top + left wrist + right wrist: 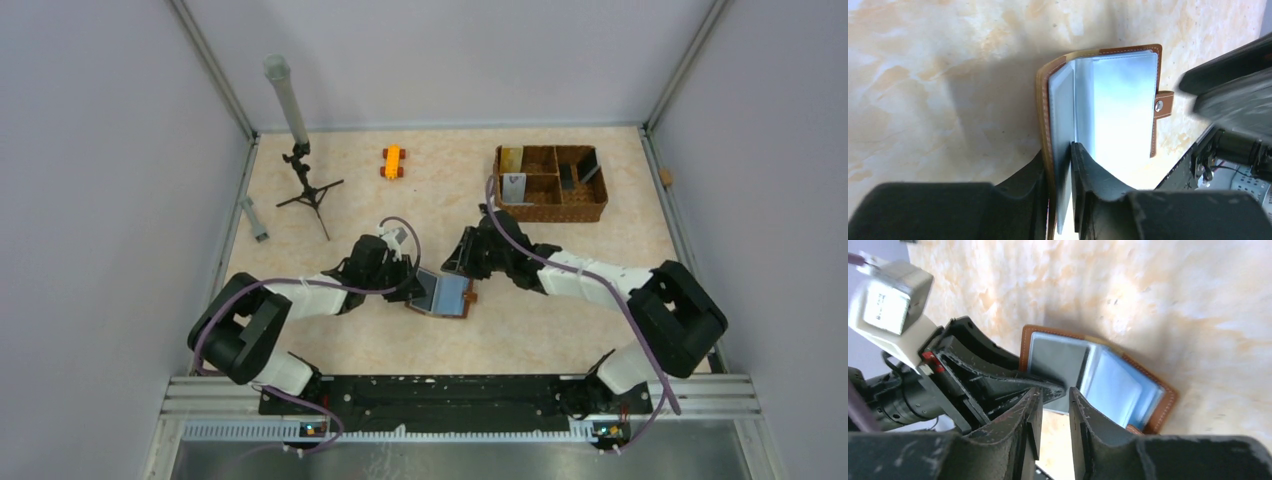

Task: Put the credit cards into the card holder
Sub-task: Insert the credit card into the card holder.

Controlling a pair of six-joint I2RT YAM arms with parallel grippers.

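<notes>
Plain grey walls are set round a beige marbled bench (560,300). At far left a tripod (308,190) is stood, and an orange toy (392,162) is laid to its right, towards the back. Near the middle the left end effector (408,283) is closed onto the holder (445,293). In the left wrist view its fingers (1088,172) are seen pinching the left brown cover, together with one sleeve, from either side. That leaf appears raised while the other half is laid flat on the bench. The holder is thus opened with its blue sleeves (1120,100) exposed, and a dark card can be made out in the left one. Just right of it the right end effector (462,262) is held beside the holder's rear edge; its jaws are parted a little and nothing is seen between them. At back right, well apart from the holder, the basket (550,213) is placed, and the cards (513,186) are seen in its compartments: one gold, one silver-grey, at least one dark. The task is judged barely begun: the holder is open, with one dark card in it, but every other visible card is yet to be fetched and slid into a sleeve.
</notes>
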